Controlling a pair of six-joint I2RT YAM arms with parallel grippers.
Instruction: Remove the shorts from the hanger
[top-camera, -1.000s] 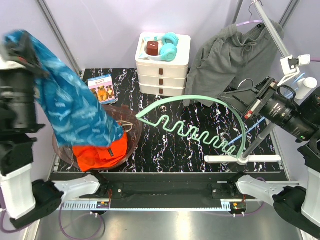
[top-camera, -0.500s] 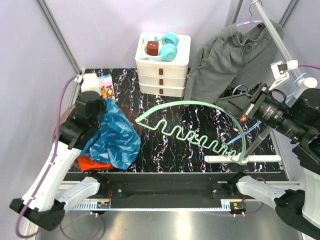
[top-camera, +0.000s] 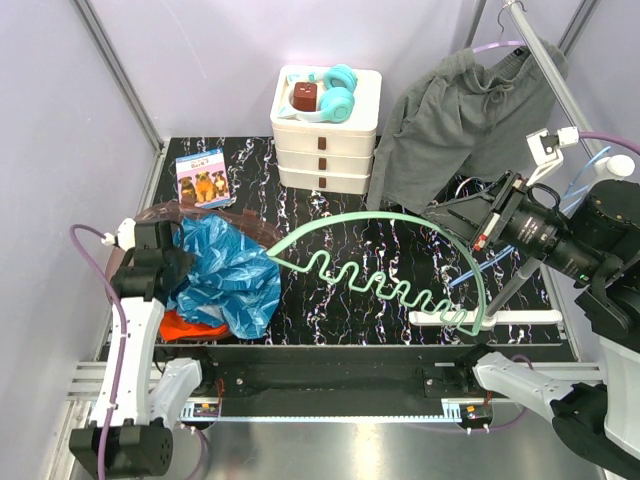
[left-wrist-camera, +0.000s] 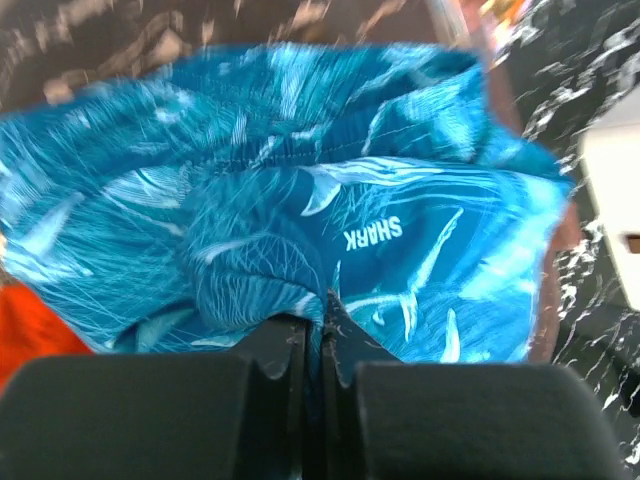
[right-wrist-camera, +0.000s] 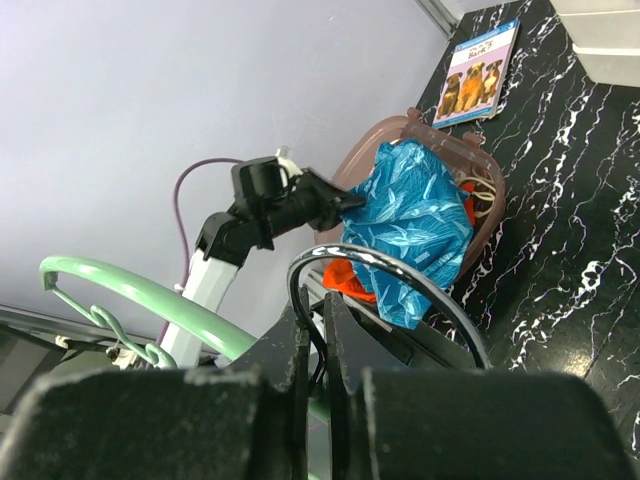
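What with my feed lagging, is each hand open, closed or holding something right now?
Left hand: closed, pinching the blue shorts.
Right hand: closed on the hanger's metal hook.

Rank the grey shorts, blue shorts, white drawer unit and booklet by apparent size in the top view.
1. grey shorts
2. blue shorts and white drawer unit: too alike to rank
3. booklet

Shorts (top-camera: 225, 280) in bowl (top-camera: 160, 213) L, hanger (top-camera: 370, 214) ctr-R.
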